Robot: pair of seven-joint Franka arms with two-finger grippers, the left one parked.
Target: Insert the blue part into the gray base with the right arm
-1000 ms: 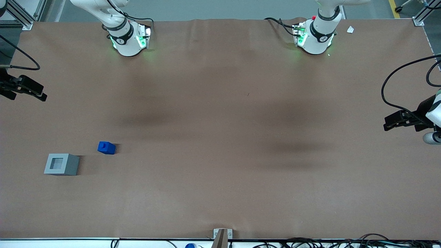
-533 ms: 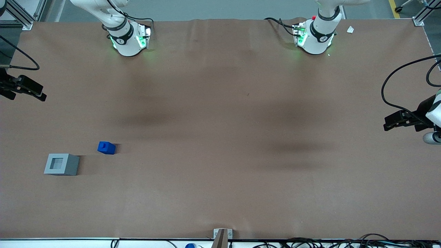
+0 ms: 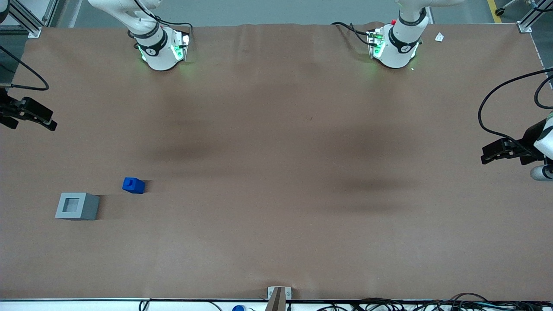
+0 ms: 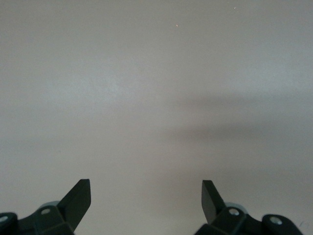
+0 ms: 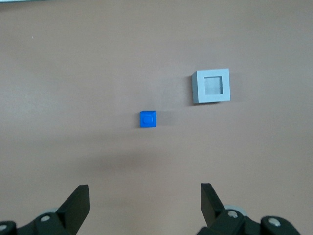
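Note:
The small blue part (image 3: 133,185) (image 5: 148,119) rests on the brown table, a short way from the gray base (image 3: 77,206) (image 5: 211,86) and a little farther from the front camera. The base's square recess faces up and holds nothing. My right gripper (image 3: 52,124) (image 5: 145,193) hangs above the table's edge at the working arm's end, farther from the front camera than both blocks and well apart from them. It is open wide with nothing between its fingers (image 5: 78,203).
Two white arm bases (image 3: 160,49) (image 3: 395,47) stand along the table edge farthest from the front camera. A small white scrap (image 3: 439,37) lies near one of them. A metal bracket (image 3: 278,296) and black cables (image 3: 389,304) run along the nearest edge.
My right gripper has shifted slightly toward the front camera and the table's edge. The blue part and the gray base have stayed put.

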